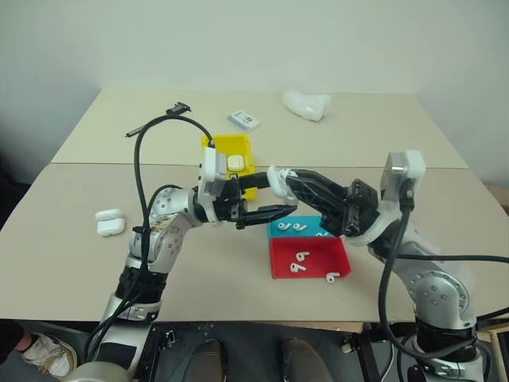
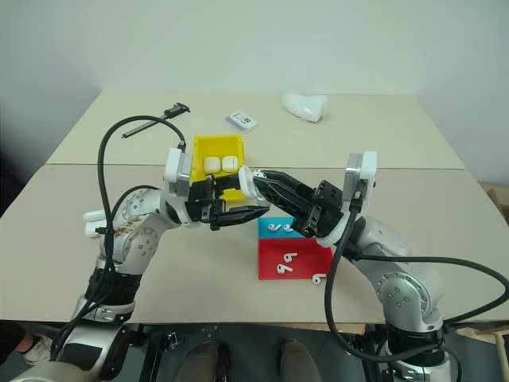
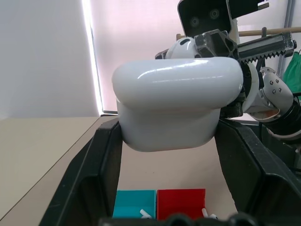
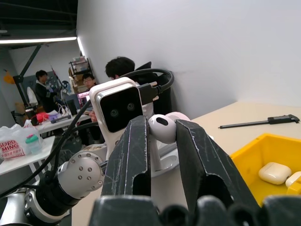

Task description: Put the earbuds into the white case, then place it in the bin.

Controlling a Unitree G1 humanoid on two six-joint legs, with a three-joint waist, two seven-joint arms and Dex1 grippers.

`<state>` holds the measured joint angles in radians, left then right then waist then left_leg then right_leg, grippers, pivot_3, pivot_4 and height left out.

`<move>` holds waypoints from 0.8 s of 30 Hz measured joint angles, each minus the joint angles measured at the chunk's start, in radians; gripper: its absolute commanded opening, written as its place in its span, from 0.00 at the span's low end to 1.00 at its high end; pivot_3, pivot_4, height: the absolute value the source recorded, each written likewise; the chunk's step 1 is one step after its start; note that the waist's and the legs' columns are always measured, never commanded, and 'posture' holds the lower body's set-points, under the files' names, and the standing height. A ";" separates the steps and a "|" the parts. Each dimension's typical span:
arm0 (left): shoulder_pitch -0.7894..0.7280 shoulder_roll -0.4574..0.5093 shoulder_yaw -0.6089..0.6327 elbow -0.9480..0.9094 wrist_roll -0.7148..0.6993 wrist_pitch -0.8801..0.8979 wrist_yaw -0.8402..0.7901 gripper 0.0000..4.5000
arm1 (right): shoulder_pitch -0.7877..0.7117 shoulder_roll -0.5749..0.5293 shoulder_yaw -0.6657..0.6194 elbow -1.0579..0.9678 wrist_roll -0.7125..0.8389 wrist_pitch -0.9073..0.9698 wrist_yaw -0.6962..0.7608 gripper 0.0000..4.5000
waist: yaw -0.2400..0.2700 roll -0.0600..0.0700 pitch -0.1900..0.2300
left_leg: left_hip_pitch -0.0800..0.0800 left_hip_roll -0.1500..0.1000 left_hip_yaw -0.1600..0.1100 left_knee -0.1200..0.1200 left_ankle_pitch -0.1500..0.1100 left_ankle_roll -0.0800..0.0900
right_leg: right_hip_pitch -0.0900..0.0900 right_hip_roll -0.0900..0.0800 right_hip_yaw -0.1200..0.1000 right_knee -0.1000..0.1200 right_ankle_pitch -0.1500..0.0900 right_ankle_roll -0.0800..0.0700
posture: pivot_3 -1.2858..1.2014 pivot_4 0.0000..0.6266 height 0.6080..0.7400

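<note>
**Earbud and case (image 1: 274, 180) held together above the table**

Left eye view: the left gripper (image 1: 266, 215) and the right gripper meet in mid-air over the table (image 1: 71, 207), just at 4 o'clock from the yellow bin (image 1: 215, 147). A white case already lies in the bin. At 5 o'clock from the meeting point sit a blue tray (image 1: 278, 231) and a red tray (image 1: 314, 267) holding loose earbuds (image 1: 299, 257). One more case rests at the table's 9 o'clock edge.

Right eye view: two white cases lie side by side in the bin.

Left wrist view: the white case (image 3: 176, 106) sits between the two black fingers (image 3: 96, 165), touching both; the left gripper is clamped on it, lid end away from the camera.

Right wrist view: one earbud (image 4: 162, 128) is pinched between the right gripper's fingertips (image 4: 136, 136), its round head showing above them, just in front of the left wrist's camera housing (image 4: 117, 110). People (image 4: 120, 68) sit in the background.
</note>
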<state>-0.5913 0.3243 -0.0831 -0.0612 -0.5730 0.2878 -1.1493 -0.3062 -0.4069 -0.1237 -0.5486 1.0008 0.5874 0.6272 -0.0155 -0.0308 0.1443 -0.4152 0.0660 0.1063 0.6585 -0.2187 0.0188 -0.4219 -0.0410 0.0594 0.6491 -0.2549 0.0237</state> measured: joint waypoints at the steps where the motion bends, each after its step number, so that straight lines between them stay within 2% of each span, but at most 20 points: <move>1: 0.000 -0.001 0.003 0.000 -0.001 0.000 0.003 0.61 | 0.005 -0.006 0.000 -0.002 -0.001 -0.001 0.005 0.35 | 0.000 0.000 0.000 | 0.000 0.000 0.000 0.000 0.000 0.000 | 0.000 0.000 0.000 0.000 0.000 0.000 | 0.52 0.24 1.00; 9: 0.000 -0.003 0.015 0.000 -0.002 -0.001 0.010 0.61 | 0.011 -0.017 0.007 -0.002 -0.014 -0.001 0.018 0.91 | 0.000 0.000 0.000 | 0.000 0.000 0.000 0.000 0.000 0.000 | 0.000 0.000 0.000 0.000 0.000 0.000 | 0.52 0.24 1.00; 18: 0.000 -0.003 0.016 0.000 -0.002 -0.002 0.010 0.61 | 0.021 -0.042 -0.003 -0.004 0.003 -0.001 0.018 0.91 | 0.001 0.000 0.000 | 0.000 0.000 0.000 0.000 0.000 0.000 | 0.000 0.000 0.000 0.000 0.000 0.000 | 0.52 0.24 1.00; 22: 0.001 0.011 0.014 0.000 0.001 -0.005 -0.005 0.61 | 0.034 -0.089 -0.023 -0.011 0.010 0.001 0.025 0.91 | 0.000 0.000 0.000 | 0.000 0.000 0.000 0.000 0.000 0.000 | 0.000 0.000 0.000 0.000 0.000 0.000 | 0.52 0.24 1.00; 24: 0.003 0.035 0.009 0.009 0.018 -0.019 -0.027 0.61 | 0.013 -0.135 -0.051 -0.007 0.027 0.012 0.029 0.83 | 0.000 0.000 0.000 | 0.000 0.000 0.000 0.000 0.000 0.000 | 0.000 0.000 0.000 0.000 0.000 0.000 | 0.52 0.24 1.00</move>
<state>-0.5887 0.3588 -0.0738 -0.0527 -0.5552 0.2688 -1.1767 -0.2933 -0.5419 -0.1749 -0.5555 1.0282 0.5991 0.6558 -0.0159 -0.0308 0.1443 -0.4148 0.0660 0.1067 0.6585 -0.2187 0.0188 -0.4219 -0.0410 0.0597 0.6491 -0.2549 0.0237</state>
